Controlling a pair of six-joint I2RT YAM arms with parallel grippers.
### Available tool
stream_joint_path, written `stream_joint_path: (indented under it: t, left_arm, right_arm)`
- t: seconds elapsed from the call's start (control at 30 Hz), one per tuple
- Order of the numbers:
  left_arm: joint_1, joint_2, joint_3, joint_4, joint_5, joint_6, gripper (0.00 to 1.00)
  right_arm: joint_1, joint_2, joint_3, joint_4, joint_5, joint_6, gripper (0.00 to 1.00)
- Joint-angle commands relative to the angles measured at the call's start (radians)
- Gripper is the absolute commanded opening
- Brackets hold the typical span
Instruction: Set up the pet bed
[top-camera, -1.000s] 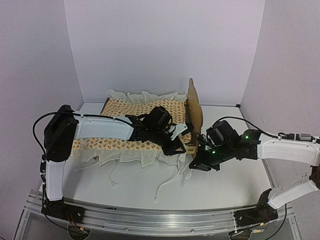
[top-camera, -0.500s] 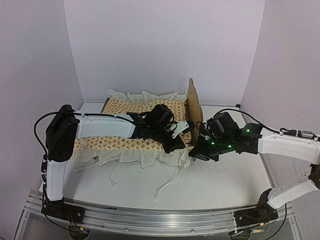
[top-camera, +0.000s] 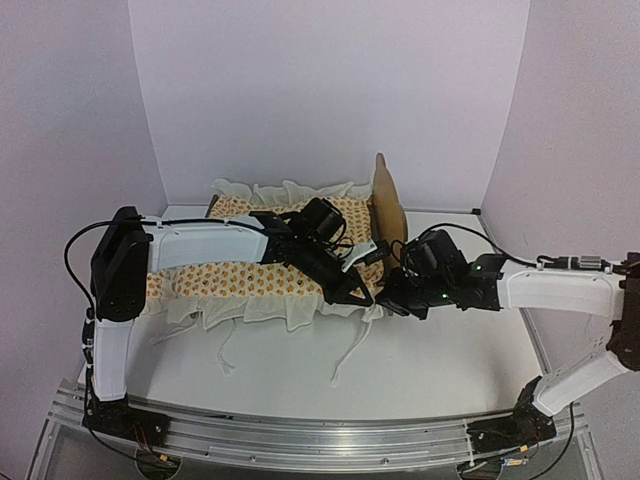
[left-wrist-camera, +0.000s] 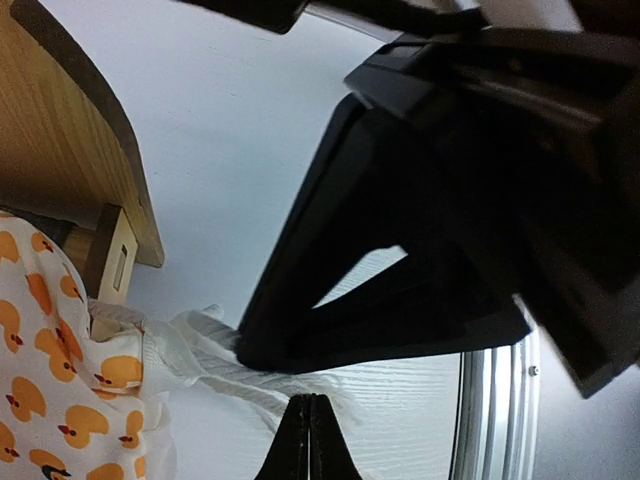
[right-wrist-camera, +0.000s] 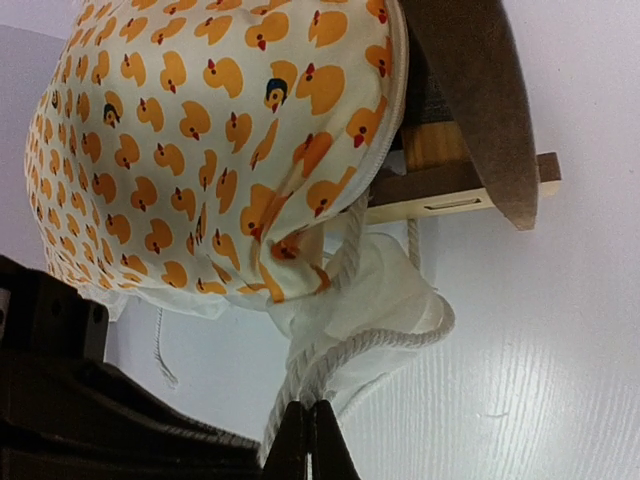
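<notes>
While right gripper (right-wrist-camera: 308, 435) is pinching the tie cord (right-wrist-camera: 345, 350) and left gripper (left-wrist-camera: 308, 430) is sitting closed nearby, bedding (right-wrist-camera: 200, 130) is likely getting fastened, next needing cord round frame post (right-wrist-camera: 440, 195).

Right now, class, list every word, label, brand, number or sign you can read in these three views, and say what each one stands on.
None: no view shows any readable text.
The bedding carries only a print of orange ducks, no letters.
The wooden headboard is plain, with no label or brand visible.
The green lights on the right arm are just glowing dots, not signs.
</notes>
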Motion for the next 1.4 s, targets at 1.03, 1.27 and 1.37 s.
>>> stream_joint_path:
  t: [1.03,1.27,1.37]
  left_arm:
    - [0.061,-0.016,-0.009,0.030,0.181,-0.091,0.00]
    - [0.081,-0.026,-0.015,0.000,0.196,-0.085,0.00]
    - [0.080,-0.032,-0.019,-0.019,0.228,-0.073,0.00]
  right_arm:
    - [0.008,0.106,-0.158,0.591,-0.292,0.271,0.00]
    - [0.008,0.089,-0.187,0.625,-0.356,0.265,0.00]
    - [0.008,0.119,-0.186,0.708,-0.379,0.263,0.00]
